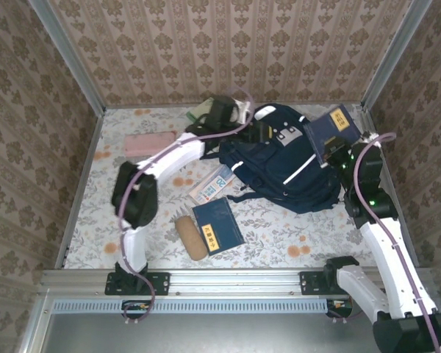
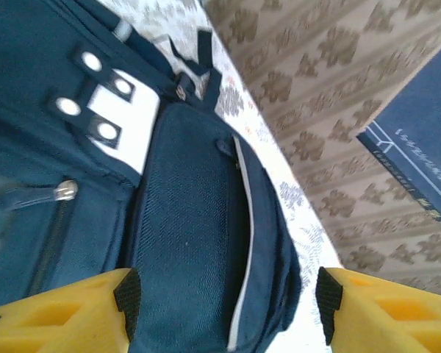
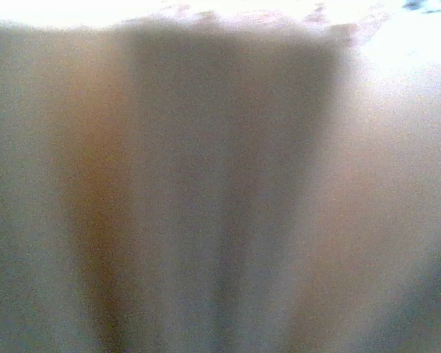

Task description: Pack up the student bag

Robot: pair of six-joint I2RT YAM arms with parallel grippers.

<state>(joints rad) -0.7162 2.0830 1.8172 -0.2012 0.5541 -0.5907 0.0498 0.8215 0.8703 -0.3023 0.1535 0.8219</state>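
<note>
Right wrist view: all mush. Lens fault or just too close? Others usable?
Right wrist: fully out of focus, a tan surface close against the lens, blown-out white along the top; likely proximity, not a fault. Left wrist: sharp on the student bag, table overexposed. Top external: evenly lit, sharp.

The student bag (image 2: 184, 220) runs off the left wrist view's edges.

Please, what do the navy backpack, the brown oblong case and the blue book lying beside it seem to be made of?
Large navy-blue backpack: woven synthetic fabric, matte; the left wrist view shows weave, mesh and stitched seams.
Brown oblong case: perhaps leather or imitation, smooth and dull; too small to be sure.
Blue book with yellow label: stiff board cover, flat with straight edges; facing unclear.
</note>
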